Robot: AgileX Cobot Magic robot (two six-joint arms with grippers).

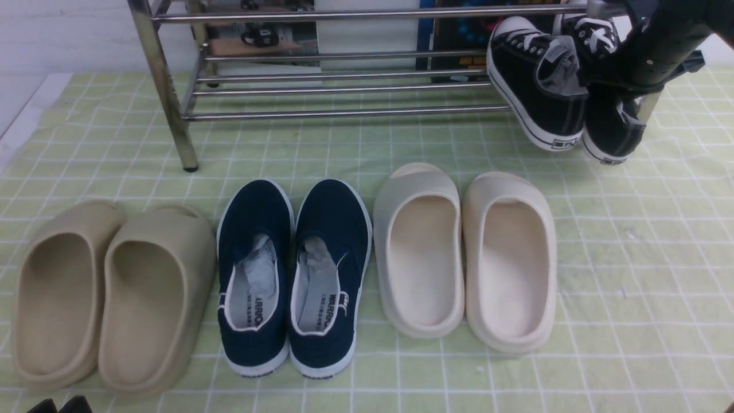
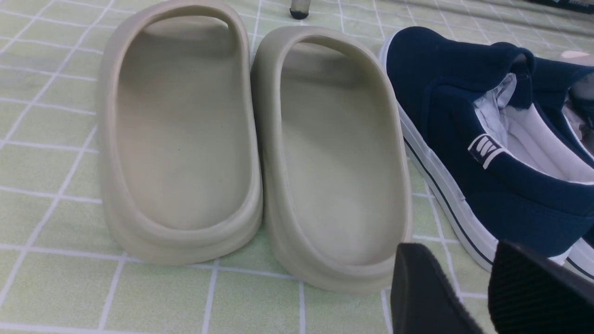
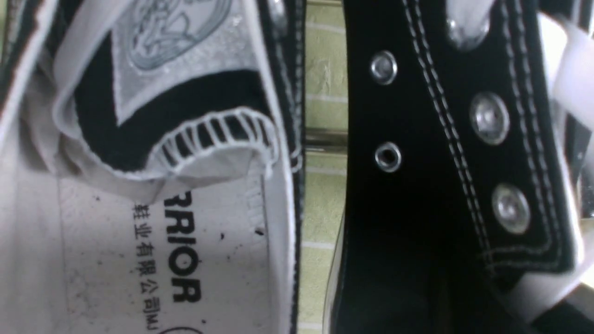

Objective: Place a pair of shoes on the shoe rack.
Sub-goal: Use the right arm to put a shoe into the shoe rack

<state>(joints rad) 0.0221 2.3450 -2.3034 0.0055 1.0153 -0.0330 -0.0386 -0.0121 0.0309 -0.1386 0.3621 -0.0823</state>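
Observation:
The two black sneakers are at the right end of the chrome shoe rack, toes up near its top bar and heels down. One sneaker is on the left, the other on the right behind it. My right gripper reaches down between them and is shut on the right one; its fingers show in the front view. The right wrist view shows one sneaker's grey insole, the other's eyelet side and a rack bar between them. My left gripper is open and empty, low over the cloth.
On the green checked cloth stand tan slides, navy slip-ons and cream slides in a row before the rack. The left gripper sits at the near edge, by the tan slides and a navy shoe.

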